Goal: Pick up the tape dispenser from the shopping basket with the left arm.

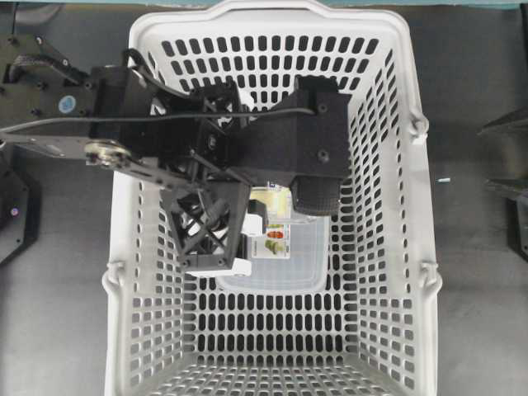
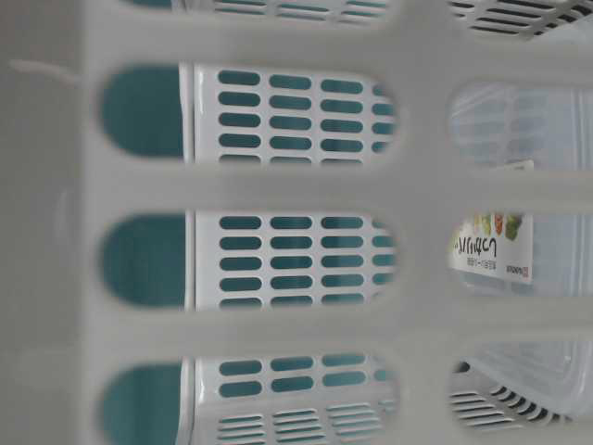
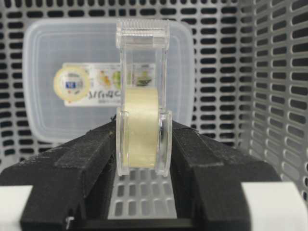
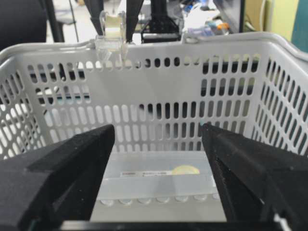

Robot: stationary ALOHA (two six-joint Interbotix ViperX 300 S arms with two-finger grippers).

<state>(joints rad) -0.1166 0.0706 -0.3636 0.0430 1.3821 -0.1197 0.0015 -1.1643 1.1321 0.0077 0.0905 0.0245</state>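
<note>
My left gripper (image 3: 143,137) is shut on the tape dispenser (image 3: 142,96), a clear plastic holder with a pale tape roll, gripped on both flat sides with its cutter end away from me. In the overhead view the left gripper (image 1: 280,206) hangs over the middle of the light-grey shopping basket (image 1: 417,206) with the dispenser (image 1: 270,199) in it. In the right wrist view the dispenser (image 4: 111,36) hangs at about the height of the far rim. My right gripper (image 4: 158,130) is open and empty, facing into the basket (image 4: 192,48).
A translucent rounded-rectangle tray with a printed label (image 1: 301,264) lies on the basket floor below the dispenser. It also shows in the left wrist view (image 3: 48,96), the right wrist view (image 4: 159,185) and the table-level view (image 2: 519,139). Slotted basket walls (image 3: 279,96) stand all round.
</note>
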